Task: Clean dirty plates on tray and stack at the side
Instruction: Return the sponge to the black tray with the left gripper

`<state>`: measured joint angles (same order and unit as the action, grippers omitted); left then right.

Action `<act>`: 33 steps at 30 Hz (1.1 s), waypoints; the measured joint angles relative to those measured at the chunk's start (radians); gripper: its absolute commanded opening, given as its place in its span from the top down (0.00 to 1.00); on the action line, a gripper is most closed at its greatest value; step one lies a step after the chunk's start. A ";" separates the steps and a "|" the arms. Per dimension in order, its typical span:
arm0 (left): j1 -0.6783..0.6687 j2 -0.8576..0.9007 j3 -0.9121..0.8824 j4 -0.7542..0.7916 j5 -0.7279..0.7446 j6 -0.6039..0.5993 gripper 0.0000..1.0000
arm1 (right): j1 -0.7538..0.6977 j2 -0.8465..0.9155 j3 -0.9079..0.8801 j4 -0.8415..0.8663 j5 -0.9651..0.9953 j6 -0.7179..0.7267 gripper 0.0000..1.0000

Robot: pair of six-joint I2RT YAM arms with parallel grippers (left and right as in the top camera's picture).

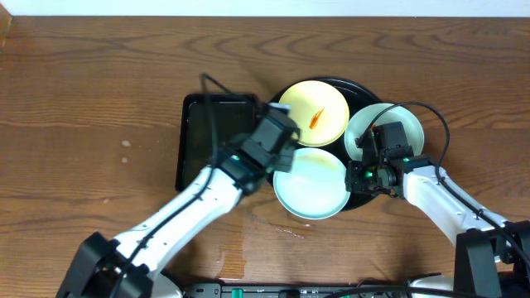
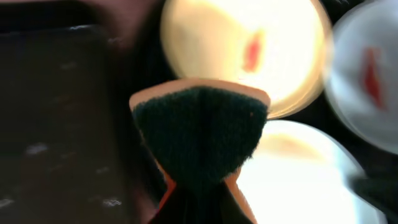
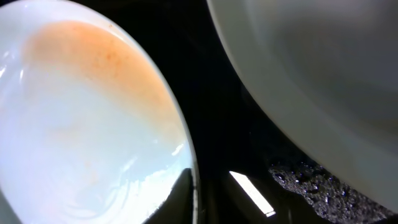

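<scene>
A brown wood-grain table (image 1: 99, 66) fills the overhead view. A rectangular black tray (image 1: 199, 141) lies at its middle and, just to its right, the round black tray (image 1: 358, 89) carries all three plates.

The yellow plate (image 1: 305, 101) sits at the back of the round tray with an orange-red smear (image 1: 317, 118) on it. One mint plate (image 1: 313, 186) sits at the front and the other mint plate (image 1: 364, 124) at the right. No plate is stacked at the side yet, so cleaning looks to be the step in hand.

The left gripper (image 1: 280, 136) is clamped on a sponge (image 2: 199, 134), its dark green scouring face turned up toward the wrist camera. It hangs between the yellow plate and the front one, probably so it can wipe either.

The right gripper (image 1: 374, 153) sits at the right rim of the front mint plate, perhaps to steady or lift it. Its fingers are nearly closed.

The right wrist view shows a mint plate, likely the front one, with a faint orange film (image 3: 93, 56). That suggests it needs more scrubbing.
</scene>
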<state>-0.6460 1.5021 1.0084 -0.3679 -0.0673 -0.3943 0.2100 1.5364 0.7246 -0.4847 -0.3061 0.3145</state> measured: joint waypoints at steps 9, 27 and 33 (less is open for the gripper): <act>0.225 0.000 0.000 -0.103 -0.011 -0.001 0.92 | 0.000 0.000 0.000 -0.016 0.010 0.000 0.77; 0.319 0.181 -0.028 -0.106 -0.011 -0.001 0.92 | 0.030 0.000 0.000 -0.014 0.011 0.006 0.99; 0.319 0.211 -0.029 -0.119 -0.011 -0.001 0.92 | 0.030 0.000 -0.001 0.018 0.011 -0.005 0.99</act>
<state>-0.3271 1.7134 0.9791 -0.4873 -0.0784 -0.3950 0.2398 1.5364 0.7235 -0.4667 -0.2951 0.3096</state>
